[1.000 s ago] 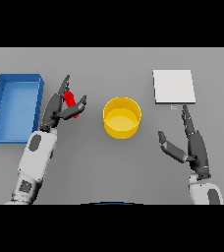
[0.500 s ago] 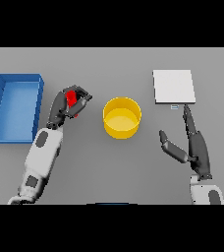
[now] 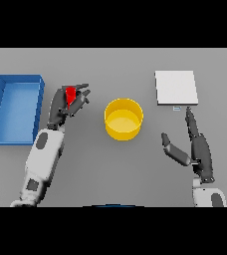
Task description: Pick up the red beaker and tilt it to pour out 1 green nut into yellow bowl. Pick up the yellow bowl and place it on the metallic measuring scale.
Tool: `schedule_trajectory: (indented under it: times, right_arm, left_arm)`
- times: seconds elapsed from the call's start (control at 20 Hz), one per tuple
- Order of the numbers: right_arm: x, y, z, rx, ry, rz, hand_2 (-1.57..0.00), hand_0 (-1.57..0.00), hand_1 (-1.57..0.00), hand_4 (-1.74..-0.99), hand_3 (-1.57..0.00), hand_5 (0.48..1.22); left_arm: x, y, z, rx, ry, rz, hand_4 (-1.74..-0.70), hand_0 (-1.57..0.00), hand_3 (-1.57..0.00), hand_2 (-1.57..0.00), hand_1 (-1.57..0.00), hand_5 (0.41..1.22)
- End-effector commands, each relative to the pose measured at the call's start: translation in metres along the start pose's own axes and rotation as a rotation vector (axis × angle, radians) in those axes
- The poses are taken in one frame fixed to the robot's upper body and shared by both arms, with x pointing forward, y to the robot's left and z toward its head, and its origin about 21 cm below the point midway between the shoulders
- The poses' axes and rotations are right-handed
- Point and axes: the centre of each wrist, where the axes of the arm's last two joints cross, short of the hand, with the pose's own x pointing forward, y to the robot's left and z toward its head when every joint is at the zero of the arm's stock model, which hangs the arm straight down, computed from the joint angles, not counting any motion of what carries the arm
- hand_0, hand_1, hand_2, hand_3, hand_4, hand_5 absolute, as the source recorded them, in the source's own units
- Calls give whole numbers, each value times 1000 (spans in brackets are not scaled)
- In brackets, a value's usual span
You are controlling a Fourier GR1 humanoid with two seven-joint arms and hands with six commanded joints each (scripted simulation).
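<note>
My left hand point(image 3: 64, 105) is curled round the red beaker point(image 3: 70, 94), holding it left of the yellow bowl point(image 3: 123, 118), apart from it. Only the beaker's upper part shows between the fingers and thumb. The bowl stands in the middle of the grey table and I see nothing inside it. The metallic measuring scale point(image 3: 175, 87), a pale square plate, lies at the back right. My right hand point(image 3: 195, 149) rests open on the table to the right of the bowl, just in front of the scale, fingers straight.
A blue rectangular bin point(image 3: 15, 110) stands at the left of the table, close beside my left arm.
My left hand has carried the red beaker a little forward, away from me, and turned it in the grasp. The right hand has kept still.
</note>
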Motion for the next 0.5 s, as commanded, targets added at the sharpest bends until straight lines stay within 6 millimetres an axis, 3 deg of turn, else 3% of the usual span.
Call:
schedule_trajectory:
  times: [0.0,0.3,0.45]
  right_arm:
    - [-3,0,2,4,3,5,1,1,1,-1259,1,647]
    - [0,0,2,7,-23,21,1,1,1,-1257,1,663]
    - [1,-4,-2,2,-11,44,1,1,1,-1256,1,674]
  left_arm:
    - [4,2,1,5,-15,-6,-1692,-1531,-1520,-1534,-1533,1118]
    - [54,6,-8,-94,-67,-231,-1728,-1561,-1558,-1561,-1561,1121]
    - [64,-4,-10,-166,-50,-382,-1733,-1564,-1562,-1565,-1565,1122]
